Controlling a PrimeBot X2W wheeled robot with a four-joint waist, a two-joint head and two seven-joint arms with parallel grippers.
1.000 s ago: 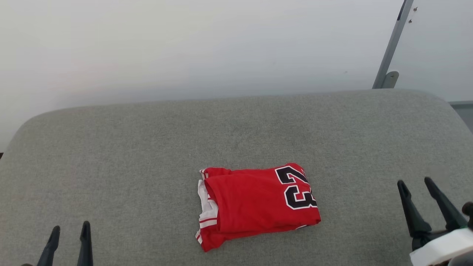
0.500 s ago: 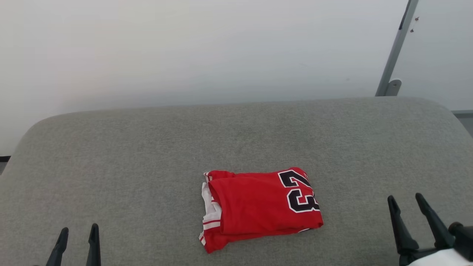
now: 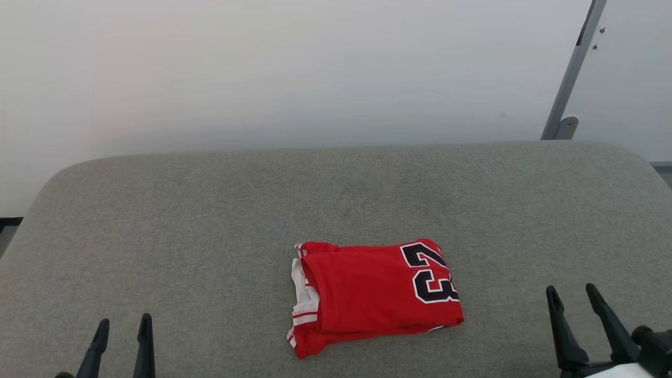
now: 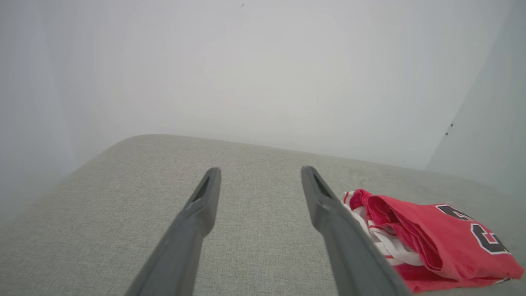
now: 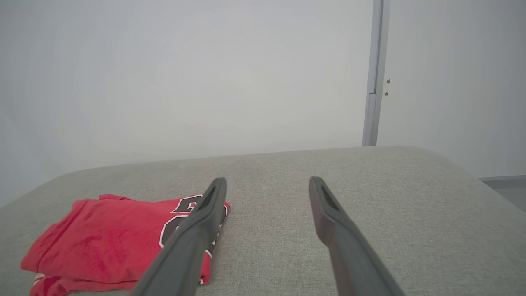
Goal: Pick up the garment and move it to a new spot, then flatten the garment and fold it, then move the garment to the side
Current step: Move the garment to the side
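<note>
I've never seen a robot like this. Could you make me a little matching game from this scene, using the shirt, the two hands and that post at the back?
Things:
1. garment
2. left hand
3. right hand
4. grey post

Descriptions:
a. open and empty, low on the left of the head view
b. leans against the wall, beyond the far right corner of the grey table top
c. red, folded, lying on the grey table top
d. open and empty, low on the right of the head view

Pairs: 1-c, 2-a, 3-d, 4-b.
</note>
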